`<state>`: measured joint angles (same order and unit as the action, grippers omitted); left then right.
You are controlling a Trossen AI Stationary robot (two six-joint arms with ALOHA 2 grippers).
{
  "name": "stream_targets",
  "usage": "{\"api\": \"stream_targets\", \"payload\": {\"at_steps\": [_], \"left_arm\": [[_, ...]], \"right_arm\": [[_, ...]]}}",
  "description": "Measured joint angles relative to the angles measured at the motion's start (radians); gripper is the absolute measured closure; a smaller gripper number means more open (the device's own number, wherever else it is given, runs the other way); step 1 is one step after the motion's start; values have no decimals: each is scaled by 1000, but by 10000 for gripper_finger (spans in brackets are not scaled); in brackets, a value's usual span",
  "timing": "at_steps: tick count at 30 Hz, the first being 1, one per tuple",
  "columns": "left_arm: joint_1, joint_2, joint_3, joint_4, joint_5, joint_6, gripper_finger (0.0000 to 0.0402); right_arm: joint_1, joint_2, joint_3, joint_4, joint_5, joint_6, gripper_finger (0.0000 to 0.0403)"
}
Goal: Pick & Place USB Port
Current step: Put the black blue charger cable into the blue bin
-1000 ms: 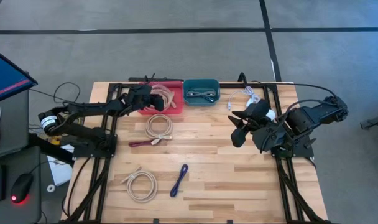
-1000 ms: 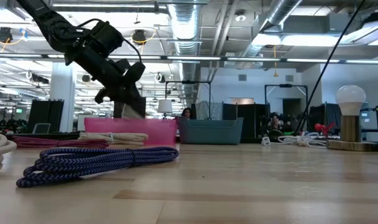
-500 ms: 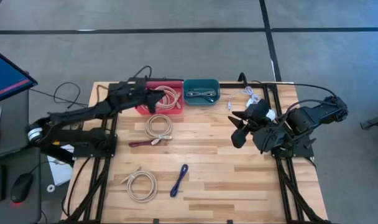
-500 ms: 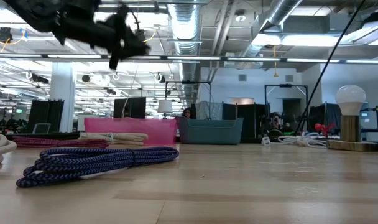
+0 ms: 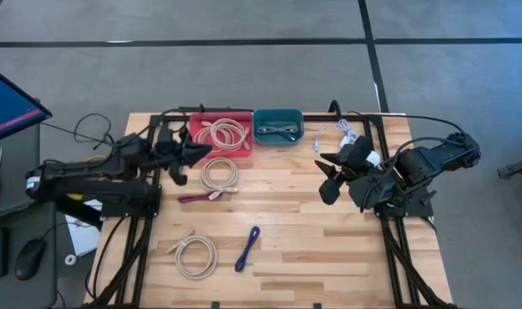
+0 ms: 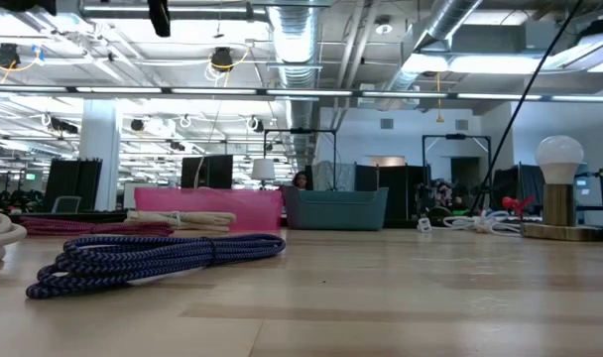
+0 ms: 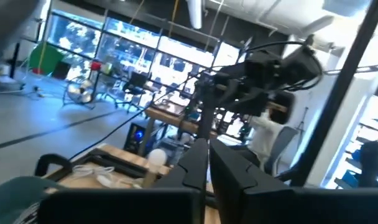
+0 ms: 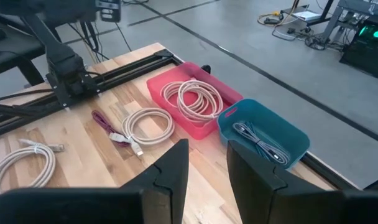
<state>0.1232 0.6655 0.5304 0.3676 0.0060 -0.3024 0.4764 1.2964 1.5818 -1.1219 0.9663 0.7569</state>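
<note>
My left gripper (image 5: 201,153) hangs raised over the table's left side, just left of the pink bin (image 5: 244,151); its fingers (image 7: 209,163) look shut on nothing. A beige coiled cable (image 5: 224,134) lies in that bin. A teal bin (image 5: 263,116) beside it holds a thin dark cable (image 8: 258,144). On the wood lie another beige coil (image 5: 219,173), a maroon cable (image 5: 195,196), a third beige coil (image 5: 195,255) and a blue cable (image 5: 247,248). My right gripper (image 5: 328,176) waits open at the right, its fingers (image 8: 170,174) apart.
White cables (image 5: 342,133) and a lamp with a round bulb (image 6: 560,159) sit at the far right corner. Black arm frames run along both table sides. Bare wood stretches across the middle and the near right. A monitor and a mouse stand off the table's left.
My left gripper has risen from over the pink bin, climbing out of the low view's top, and drawn back toward the table's left edge. The beige coil stays lying in the pink bin.
</note>
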Motion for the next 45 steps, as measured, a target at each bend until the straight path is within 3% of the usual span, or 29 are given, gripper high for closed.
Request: {"api": "stream_targets", "payload": {"at_steps": [9,18,23,29,45], "left_arm": [[-239,29,0,0,-131,14,394],[-432,44,0,8,-349,89,395],[-452,43,0,8,-369,89,395],[-451,42,0,14,-369,89,393],[-451,42,0,16,-369,89,393]], "right_arm": [[0,0,0,0,0,1,301],[-1,0,0,0,0,-8,301],[-1,0,0,0,0,-20,301],[-1,0,0,0,0,-143,301],[-47,0,0,44,0,-147,301]]}}
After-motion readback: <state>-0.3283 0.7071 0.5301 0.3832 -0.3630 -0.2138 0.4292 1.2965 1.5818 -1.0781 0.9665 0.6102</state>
